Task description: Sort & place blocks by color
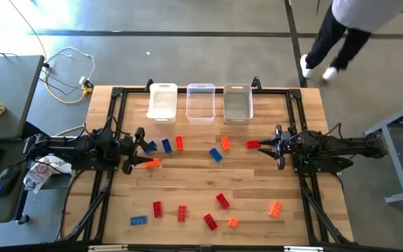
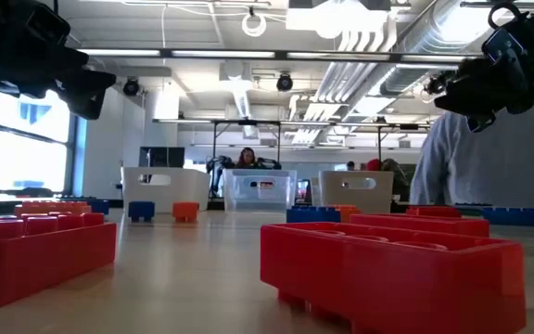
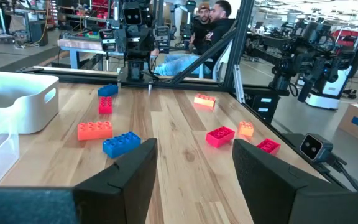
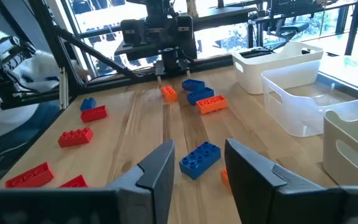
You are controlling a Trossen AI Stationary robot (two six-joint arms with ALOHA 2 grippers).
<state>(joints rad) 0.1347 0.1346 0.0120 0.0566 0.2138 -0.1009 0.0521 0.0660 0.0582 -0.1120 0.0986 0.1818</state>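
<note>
At the upper middle of the high view, three bins stand in a row: a white bin (image 1: 163, 102), a clear bin (image 1: 201, 103) and a greyish bin (image 1: 237, 104). None of the blocks is in any of them as far as I can see; every one lies on the wooden table (image 1: 187, 183).

My left gripper (image 1: 140, 148) sits at centre left. Its fingers (image 3: 126, 177) are partly open with nothing between them. An orange block (image 1: 152, 162) lies just beside the lower fingertip, and two blue blocks (image 1: 158, 145) lie right in front of the gripper, with a red-orange block (image 1: 179, 143) just past them.

My right gripper (image 1: 266, 145) faces it from centre right. Its fingers (image 4: 157, 165) stand apart by a narrower gap and hold nothing. A red block (image 1: 252, 144) lies at its tips; I cannot tell whether they touch. In the low view both grippers hang high above the tabletop.

Between the two arms lie another orange block (image 1: 225, 143) and a blue block (image 1: 216, 155) close together.

Along the lower part of the frame the rest are scattered: a lone blue block (image 1: 138, 220) at lower left, four red blocks (image 1: 182, 213) spread across the lower middle, a small orange piece (image 1: 233, 222) and an orange block at lower right (image 1: 276, 208).

A person (image 1: 341, 35) walks on the floor at upper right.
</note>
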